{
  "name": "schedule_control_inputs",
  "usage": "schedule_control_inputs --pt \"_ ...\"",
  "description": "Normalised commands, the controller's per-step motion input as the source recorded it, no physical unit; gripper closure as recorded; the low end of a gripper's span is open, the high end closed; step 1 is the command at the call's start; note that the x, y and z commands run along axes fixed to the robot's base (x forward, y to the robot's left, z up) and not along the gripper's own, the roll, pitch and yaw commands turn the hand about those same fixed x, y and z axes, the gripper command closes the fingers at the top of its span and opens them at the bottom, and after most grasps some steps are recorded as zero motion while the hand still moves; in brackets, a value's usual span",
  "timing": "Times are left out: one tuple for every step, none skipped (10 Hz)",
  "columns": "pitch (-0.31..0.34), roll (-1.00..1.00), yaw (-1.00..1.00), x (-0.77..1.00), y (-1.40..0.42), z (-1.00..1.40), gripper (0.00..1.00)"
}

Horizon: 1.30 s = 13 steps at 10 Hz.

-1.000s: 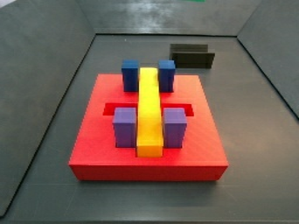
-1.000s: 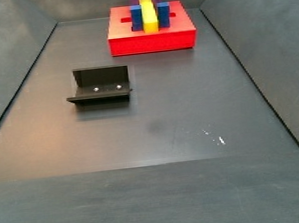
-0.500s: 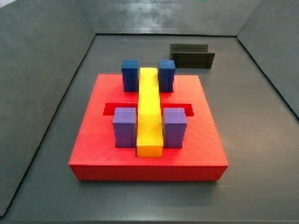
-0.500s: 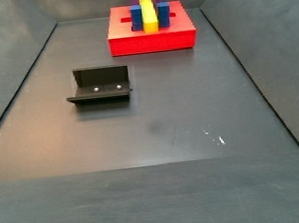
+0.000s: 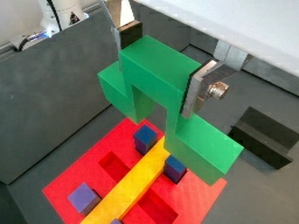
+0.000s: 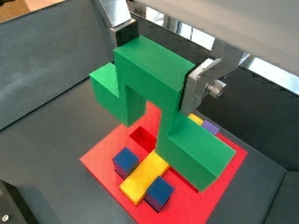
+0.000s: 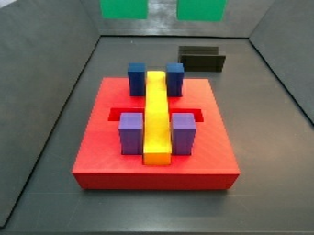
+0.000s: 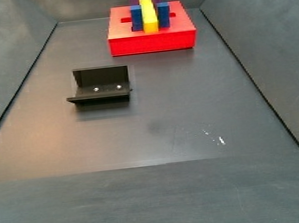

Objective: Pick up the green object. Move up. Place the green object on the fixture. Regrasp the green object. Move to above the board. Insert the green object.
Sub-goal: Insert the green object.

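While the side views half a second back show at most a thin sliver of green, a side view now has the green object (image 7: 162, 8) entering at its upper edge, as two green patches above the far end of the board (image 7: 156, 138). The piece has come into that frame from above, carried by the arm; judged from this, the move to above the board is under way or near done.

Both wrist views show the hand (image 5: 163, 63) clamped on the green object (image 5: 163, 101): silver fingers (image 5: 201, 85) press the central cube from opposite sides, with the two side cubes hanging down toward the board (image 5: 117, 171). Nothing else sits between the fingers. The piece is well clear of the board, not touching it.

Board state: yellow bar (image 7: 157, 114) along the middle, blue blocks (image 7: 153, 77) at the far end, purple blocks (image 7: 157, 132) nearer, a recessed slot (image 7: 127, 116) open beside the bar. The fixture (image 8: 100, 87) stands bare on the floor, well apart from the board (image 8: 151, 33); in that side view neither hand nor piece shows.

Judgement: fixture placement and regrasp look done, since the fixture is bare and the piece is held. Remaining: line up over the recess and lower. Whether the side cubes sit squarely over it cannot be told from these views.
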Motion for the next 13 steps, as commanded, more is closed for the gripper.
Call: schedule_control_inputs --pt "-0.07 0.0 0.0 0.11 -0.23 -0.3 1.0" --pt "-0.099 0.0 0.07 0.1 -0.27 -0.4 1.0" --pt "-0.013 0.03 0.0 0.11 -0.34 -0.29 1.0" --pt "-0.063 0.0 0.0 0.09 -0.28 -0.29 1.0" --pt "-0.093 0.01 0.0 0.0 -0.23 -0.29 1.0" --pt "-0.164 0.09 0.05 -0.06 -0.23 -0.29 1.0" --pt "-0.214 0.06 0.08 -0.08 -0.22 -0.35 1.0" --pt "-0.179 0.05 0.08 -0.02 -0.19 -0.35 1.0" --pt "-0.16 0.09 0.1 0.0 -0.16 -0.37 1.0" --pt "-0.124 0.11 0.13 0.0 -0.12 -0.34 1.0" --pt "-0.08 0.09 0.16 0.05 -0.07 -0.33 1.0" --pt "-0.039 0.06 0.09 0.18 0.0 -0.31 1.0" --pt "0.0 0.06 0.01 0.25 0.0 -0.16 1.0"
